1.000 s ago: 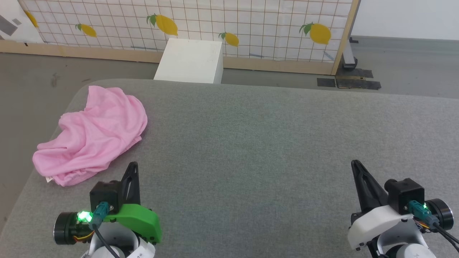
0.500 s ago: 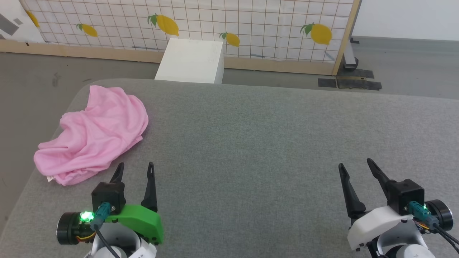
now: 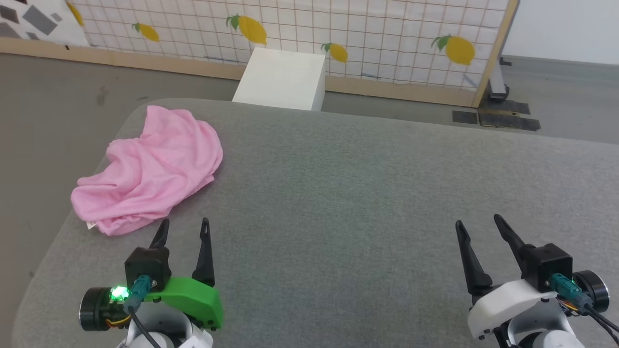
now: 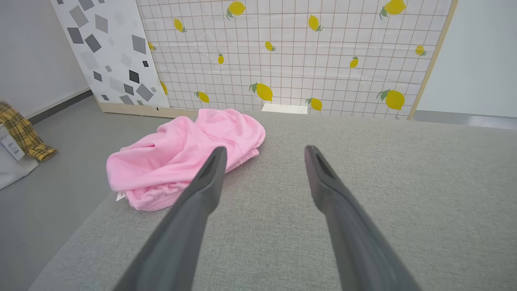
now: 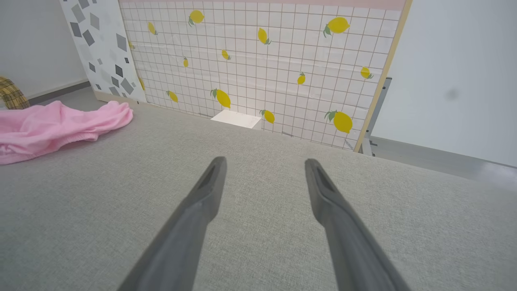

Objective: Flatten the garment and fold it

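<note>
You have a broad grey padded surface (image 3: 367, 183) in front of you, rounded at its far left corner. Beyond it, across a strip of floor, stands a white grid-patterned screen (image 3: 387, 29) printed with lemons. The garment (image 3: 154, 164) lies on the far left part of the surface, close to the left edge. It is a crumpled pink heap, neither flattened nor folded. A white box (image 3: 283, 79) sits on the floor in front of the screen, just past the surface's far edge.

Your left gripper (image 3: 185, 221) is just near of the heap's near end. Its jaws are spread apart with nothing between them, and its fingers are clear of the cloth. In the left wrist view the heap lies ahead and to the left of the fingers. Your right gripper (image 3: 477, 220) is well apart from the garment, over bare surface on the right, its jaws likewise spread and empty. A small white label (image 3: 90, 225) pokes out at the heap's near left edge.
</note>
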